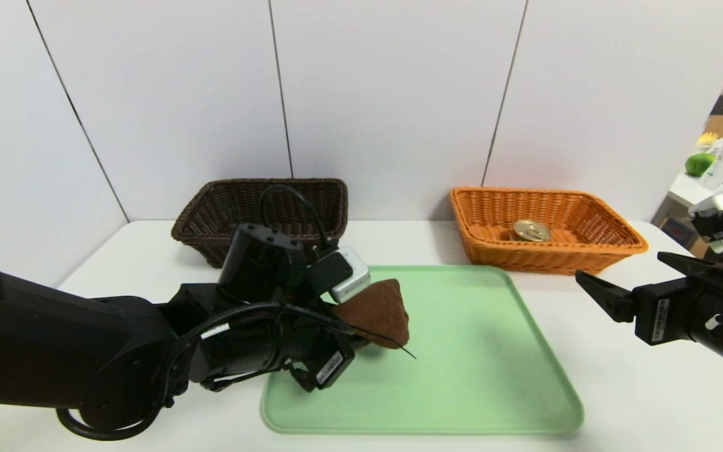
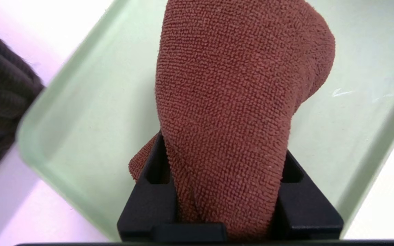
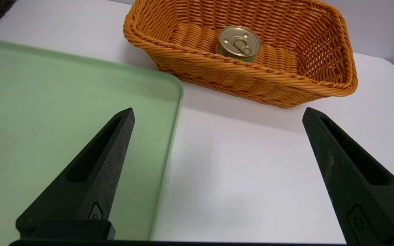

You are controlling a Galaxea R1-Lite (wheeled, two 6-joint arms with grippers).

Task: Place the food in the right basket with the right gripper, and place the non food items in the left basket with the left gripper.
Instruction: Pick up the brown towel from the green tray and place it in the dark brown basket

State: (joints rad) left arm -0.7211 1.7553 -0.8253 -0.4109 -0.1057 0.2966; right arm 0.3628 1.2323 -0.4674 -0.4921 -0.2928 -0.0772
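Farthest to my left, the dark basket (image 1: pixel 211 213) stands at the back of the worktop (image 1: pixel 637 402), upright, beyond the tray (image 1: pixel 474 376). My left arm covers part of it, so I can't check the whole floor; in the part that I can see, nothing lies inside. I count the non-food side as unfinished.

Next along, my left pincer (image 2: pixel 223 147) is over the left part of the tray, clenched on the cloth (image 2: pixel 231 102). The fabric is bunched between the fingers and sticks out well past them. It looks to me to be held just clear of the tray, though I can't be sure that no edge of it touches. I see no other loose item on the tray, but my arm hides some of its left side.

Past the tray's far right corner, the orange basket (image 1: pixel 524 256) stands upright with the can (image 1: pixel 531 231) inside, lid up, near the front wall and left of the middle. That is the food where it belongs, so I take the right-hand share as done.

Farthest right, my right pincer (image 3: pixel 219 109) is released and spread wide, holding nothing, above the worktop in front of the orange basket. I judge that it has no more to do. What is left, as far as I can tell, is to carry the cloth over the dark basket's rim and let it go.
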